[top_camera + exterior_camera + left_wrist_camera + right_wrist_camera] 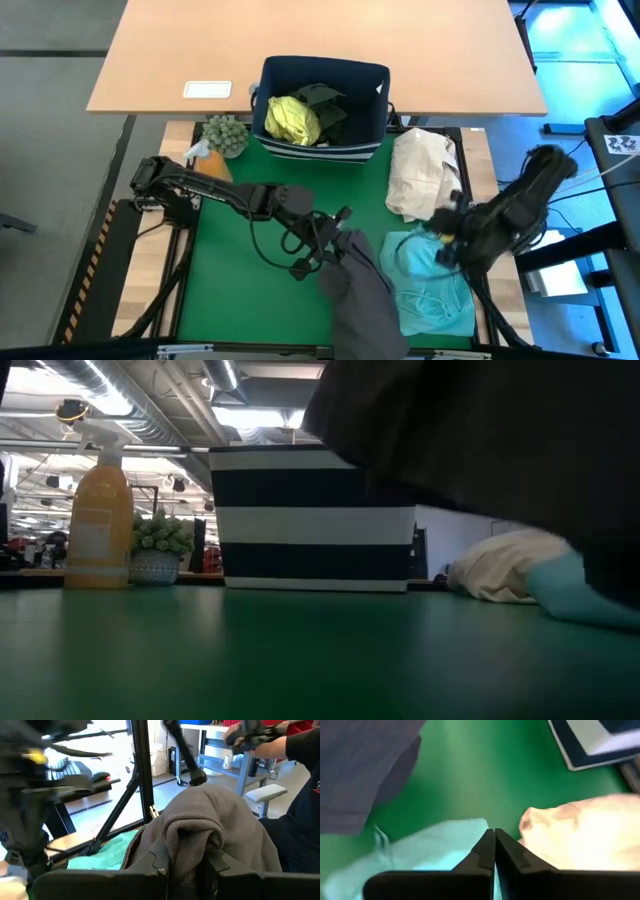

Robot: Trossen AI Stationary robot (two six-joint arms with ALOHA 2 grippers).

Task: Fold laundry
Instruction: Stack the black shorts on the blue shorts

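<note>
- Left end effector (335, 240): pinching one charcoal grey garment (365, 290), draped at the worktop's (260, 300) near edge.
- Right end effector (447, 245): fingers pressed together, empty, above one turquoise garment (435, 285), near-right corner.
- One navy bin (322, 105), far edge: one yellow-green shirt (291, 119).

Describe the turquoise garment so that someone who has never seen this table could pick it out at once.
Start at the green mat covering the table, then go to its near right corner, below the crumpled cream-beige cloth bundle. The turquoise soft cloth garment lies spread flat there, beside the charcoal grey garment lifted by the left end effector. It is the only pale blue-green cloth on the mat.
</note>
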